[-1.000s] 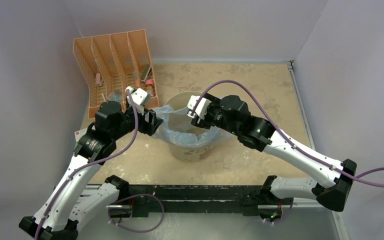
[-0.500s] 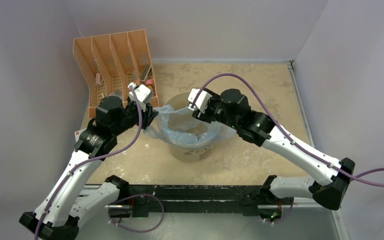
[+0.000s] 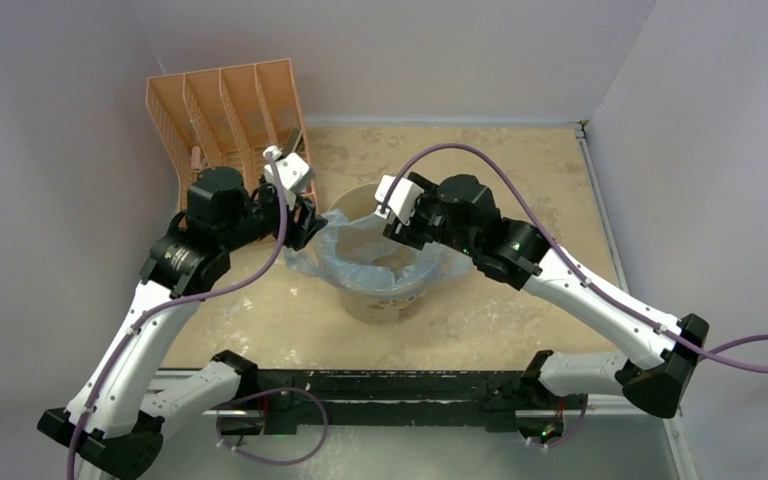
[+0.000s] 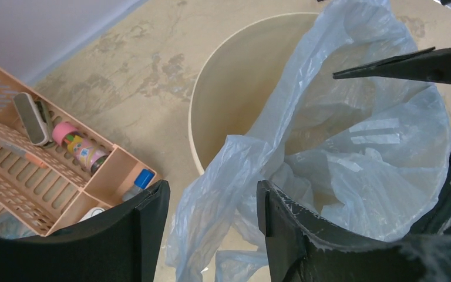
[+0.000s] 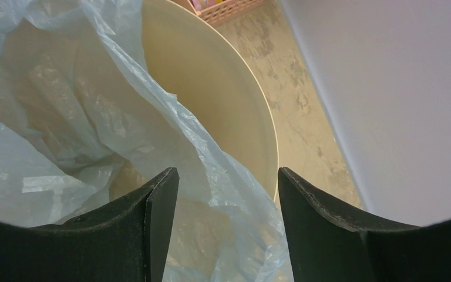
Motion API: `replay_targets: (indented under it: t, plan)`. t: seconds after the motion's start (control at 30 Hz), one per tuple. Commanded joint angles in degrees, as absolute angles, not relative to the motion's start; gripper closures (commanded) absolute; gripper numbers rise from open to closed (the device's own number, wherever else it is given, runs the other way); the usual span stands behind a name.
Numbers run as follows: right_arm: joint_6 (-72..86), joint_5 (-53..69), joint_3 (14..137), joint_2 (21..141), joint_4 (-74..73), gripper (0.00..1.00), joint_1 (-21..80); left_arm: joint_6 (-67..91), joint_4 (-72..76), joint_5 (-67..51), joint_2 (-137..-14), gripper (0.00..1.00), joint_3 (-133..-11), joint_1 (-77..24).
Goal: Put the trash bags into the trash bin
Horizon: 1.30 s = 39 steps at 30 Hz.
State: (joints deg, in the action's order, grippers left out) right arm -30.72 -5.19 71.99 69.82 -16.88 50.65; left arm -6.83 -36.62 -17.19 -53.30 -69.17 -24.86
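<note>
Light-blue trash bag [image 3: 370, 255] crumpled in mouth of cream bin [image 3: 380, 300], mid-table [image 3: 520, 170]; bin's far inner wall showing. Bag edge spills over left rim. Left fingers [image 4: 147, 235] spread at left rim, loose film in gap, not clamped. Right fingers [image 5: 158, 235] spread over right side of bin, film between, not pinched. Orange rack [image 3: 225, 120] far left, small items inside.

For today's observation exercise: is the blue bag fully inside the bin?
Partly out. The bag lines the bin, but a flap hangs outside over its rim.
</note>
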Motion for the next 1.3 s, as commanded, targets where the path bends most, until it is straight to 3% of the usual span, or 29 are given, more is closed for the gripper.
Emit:
replay_targets:
  t: [0.0, 0.27, 0.37, 0.53, 0.63, 0.77, 0.87, 1.0, 1.1, 1.27]
  plan:
    - [-32.1, -7.4, 75.9, 71.2, -18.0, 0.35, 50.0, -10.5, -41.9, -22.6, -56.8, 0.44, -73.4, -24.6]
    - [-33.6, -3.7, 78.8, 73.7, -19.9, 0.43, 48.9, -12.3, -44.7, -25.4, -60.1, 0.45, -75.9, -23.9]
    - [-33.5, -3.5, 79.1, 74.3, -20.0, 0.54, 48.5, -12.9, -45.5, -26.4, -60.9, 0.47, -76.8, -23.2]
    - [-33.2, -2.4, 79.4, 73.8, -18.0, 0.83, 48.2, -13.7, -46.1, -27.6, -62.4, 0.57, -77.2, -22.3]
    - [-33.2, -2.7, 79.5, 74.0, -17.7, 0.94, 48.1, -13.8, -46.4, -28.0, -63.0, 0.55, -76.9, -21.7]
    - [-32.3, -1.8, 79.5, 74.3, -16.3, 1.00, 48.1, -13.6, -44.4, -28.8, -63.0, 0.51, -75.9, -21.3]
    - [-31.5, -1.5, 79.4, 74.8, -15.6, 1.00, 48.1, -13.2, -43.6, -28.0, -63.4, 0.61, -75.6, -21.0]
    - [-30.4, -2.9, 78.5, 75.0, -13.1, 1.00, 47.9, -12.8, -41.8, -26.6, -62.8, 0.87, -74.8, -20.8]
    - [-29.1, -3.5, 77.8, 74.8, -11.0, 1.00, 47.2, -12.8, -41.6, -26.8, -62.3, 1.00, -74.5, -20.5]
    - [-26.7, -4.5, 76.0, 74.0, -7.5, 1.00, 46.1, -11.8, -40.3, -24.5, -62.0, 1.00, -73.2, -20.2]
